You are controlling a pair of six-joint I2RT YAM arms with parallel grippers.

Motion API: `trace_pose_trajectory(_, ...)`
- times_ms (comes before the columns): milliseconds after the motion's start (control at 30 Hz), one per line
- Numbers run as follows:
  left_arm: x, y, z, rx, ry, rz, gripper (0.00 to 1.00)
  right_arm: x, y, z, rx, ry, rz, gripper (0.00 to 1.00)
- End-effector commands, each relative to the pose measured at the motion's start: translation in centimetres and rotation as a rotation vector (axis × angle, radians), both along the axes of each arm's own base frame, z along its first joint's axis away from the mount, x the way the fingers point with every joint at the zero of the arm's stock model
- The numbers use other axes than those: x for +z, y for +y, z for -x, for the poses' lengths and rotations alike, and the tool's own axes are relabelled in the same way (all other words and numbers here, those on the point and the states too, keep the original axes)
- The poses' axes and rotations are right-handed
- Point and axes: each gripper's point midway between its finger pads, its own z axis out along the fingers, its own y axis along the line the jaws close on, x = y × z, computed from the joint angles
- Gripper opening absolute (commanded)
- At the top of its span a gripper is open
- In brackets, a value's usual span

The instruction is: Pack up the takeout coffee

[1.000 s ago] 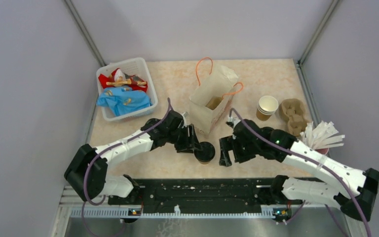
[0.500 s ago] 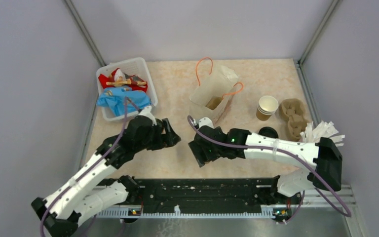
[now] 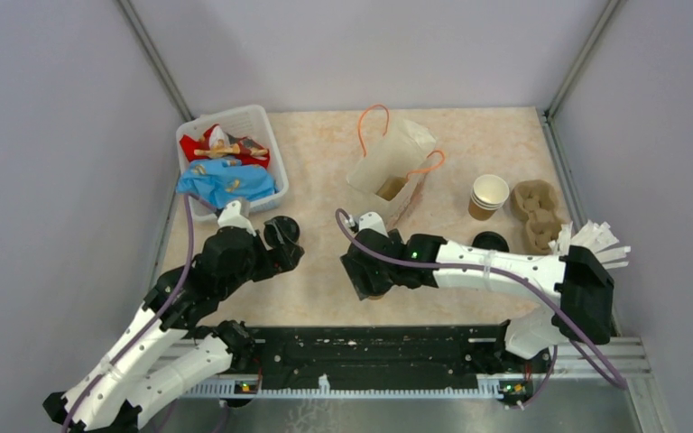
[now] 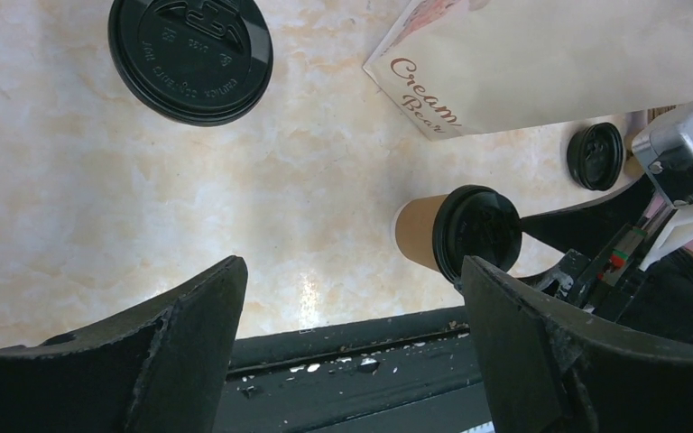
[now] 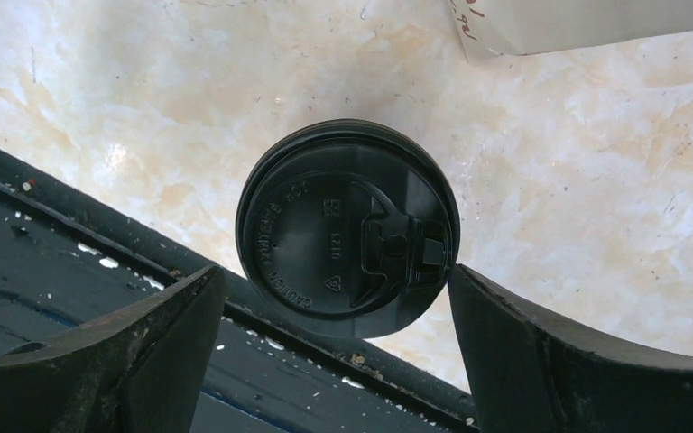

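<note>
Right hand [image 5: 334,271]: spread wide above the lidded cup [image 5: 349,230], one finger on either side of its black top; whether either finger touched it could not be told.
Left hand [image 4: 352,271]: open and empty, held over bare counter [image 3: 316,144].
Lidded cup: upright near the counter's front edge, just in front of the paper bag [image 3: 383,185].
Open cup [image 3: 489,196]: unlidded, right of the bag and beside the pulp tray [image 3: 537,212].
Loose lid [image 4: 189,59]: flat on the counter, ahead of the left hand's fingertips.
Second lid [image 3: 490,242]: flat on the counter, just in front of the open cup.
</note>
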Motion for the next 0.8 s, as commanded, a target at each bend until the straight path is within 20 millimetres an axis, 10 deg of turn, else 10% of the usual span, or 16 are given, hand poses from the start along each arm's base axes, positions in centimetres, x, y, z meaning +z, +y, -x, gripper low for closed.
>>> trace_pose_trajectory(0, 0.9, 0.2, -0.5, 0.016, -0.03, -0.006, 0.95, 1.7, 1.5, -1.4, -0.03, -0.037, -0.051, 0.9)
trace_pose_trajectory(767, 1.2, 0.5, -0.5, 0.01, -0.047, -0.016, 0.97, 0.7, 1.1, -2.1, -0.063, -0.039, 0.007, 0.83)
